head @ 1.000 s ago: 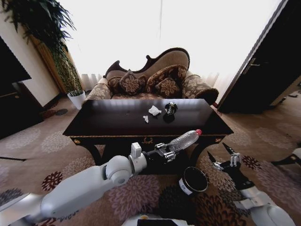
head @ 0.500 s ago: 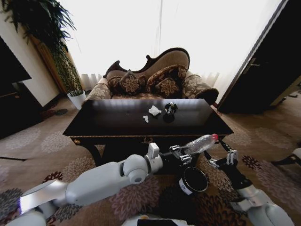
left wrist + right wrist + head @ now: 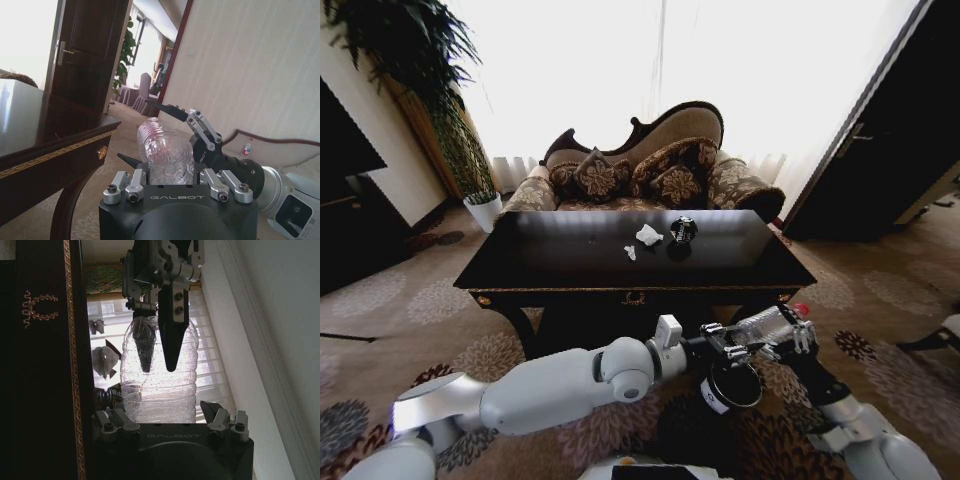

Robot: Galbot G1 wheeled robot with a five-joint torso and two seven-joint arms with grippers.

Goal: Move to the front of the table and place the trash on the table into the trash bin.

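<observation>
Clock directions are read on the head view, 12 o'clock pointing away from the robot.

- Nearest, at 5 o'clock: trash bin point(image 3: 732, 385) on the carpet, mouth tipped toward the camera, in front of the surface's front edge.
- Directly over its rim: left pincer point(image 3: 728, 346), arm reaching across from 8 o'clock. Fingers clamped on a clear plastic bottle point(image 3: 766, 325) near its base. Bottle lies almost level, red cap point(image 3: 801, 310) pointing to 3 o'clock.
- Right pincer point(image 3: 162, 410) at 4 o'clock, fingers apart, one either side of the bottle's cap end. Cannot tell whether they touch it.
- Change over the last second: bottle was up against the surface's front edge. It has since swung toward 4 o'clock and dropped lower, and now hangs above the bin and between the right fingers. Right pincer has held roughly its place, and the room has not shifted in view.
- Judgement: either a release into the bin or a hand-over is being set up. The level bottle spans more than the bin's mouth, so a plain drop could catch the rim.
- Farther, at 12 o'clock: surface point(image 3: 550, 262) carries a white paper wad point(image 3: 648, 235), a small scrap point(image 3: 630, 252) and a dark shiny round object point(image 3: 683, 230) close together. All are untouched, so most of the job is pending.
</observation>
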